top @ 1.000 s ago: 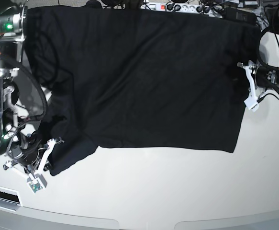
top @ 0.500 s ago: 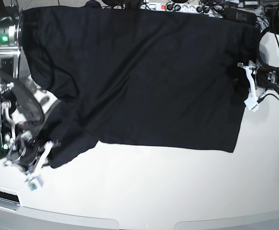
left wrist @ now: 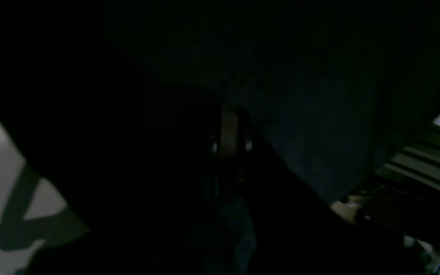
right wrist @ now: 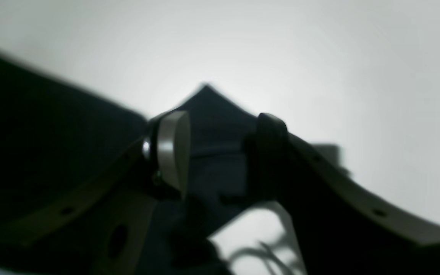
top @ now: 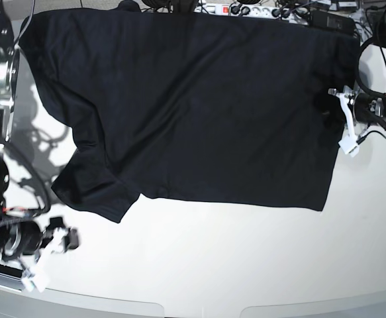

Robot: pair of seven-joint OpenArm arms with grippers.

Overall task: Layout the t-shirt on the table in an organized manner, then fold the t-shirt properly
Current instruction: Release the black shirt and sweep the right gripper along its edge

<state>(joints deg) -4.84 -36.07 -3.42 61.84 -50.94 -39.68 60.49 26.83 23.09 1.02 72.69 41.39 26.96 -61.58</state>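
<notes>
the t-shirt (top: 199, 106) is spread flat across the far half of the worktop (top: 232, 265). its edge is pinched by the closed left gripper (top: 341, 119); the right gripper (top: 47, 255) is parted, holding nothing, just off the sleeve.

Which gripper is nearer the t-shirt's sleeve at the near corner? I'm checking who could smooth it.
Right. The right gripper is held open above the table, just off the sleeve, apart from it. The left gripper is at the t-shirt's opposite edge, shut.
</notes>
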